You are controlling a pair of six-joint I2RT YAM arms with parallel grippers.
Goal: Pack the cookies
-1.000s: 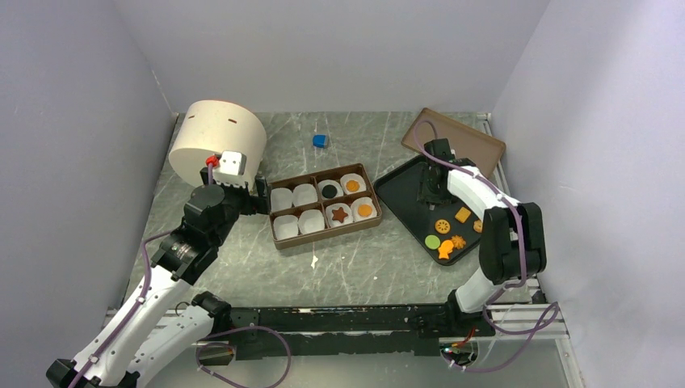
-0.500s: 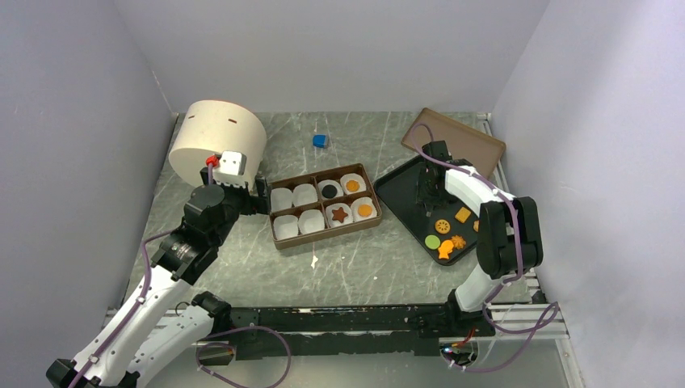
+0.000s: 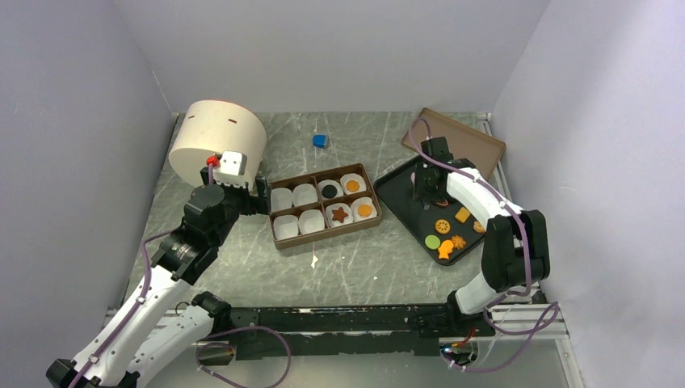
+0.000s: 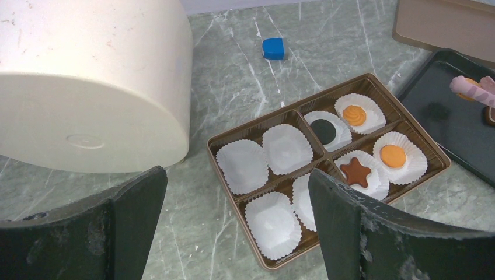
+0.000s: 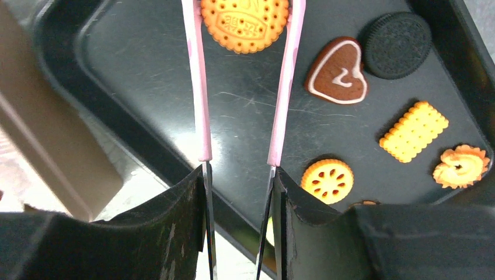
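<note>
My right gripper [image 5: 236, 192] is shut on pink-tipped tongs [image 5: 201, 87] over the black tray [image 3: 400, 194]. The tong tips hold a round orange cookie [image 5: 245, 23]. Around it on the tray lie a brown heart [image 5: 337, 71], a black round [image 5: 397, 45], an orange rectangle [image 5: 414, 131], a swirl [image 5: 461, 166] and a holed orange round [image 5: 328, 181]. The top view also shows a green round [image 3: 433, 242] and a fish [image 3: 445, 253]. The brown box [image 3: 279, 242] of paper cups holds a black round [image 4: 324, 131], two orange rounds and a star [image 4: 356, 171]. My left gripper [image 4: 236, 198] is open at the box's left end.
A large cream cylinder [image 3: 218, 141] stands at the back left, close to my left gripper. A blue cube [image 3: 321, 141] lies behind the box. A brown lid [image 3: 472, 141] lies behind the tray by the right wall. Walls close in on three sides.
The right arm has shifted slightly, its wrist a little back and left over the tray and its elbow down and right. The left arm has not moved.
</note>
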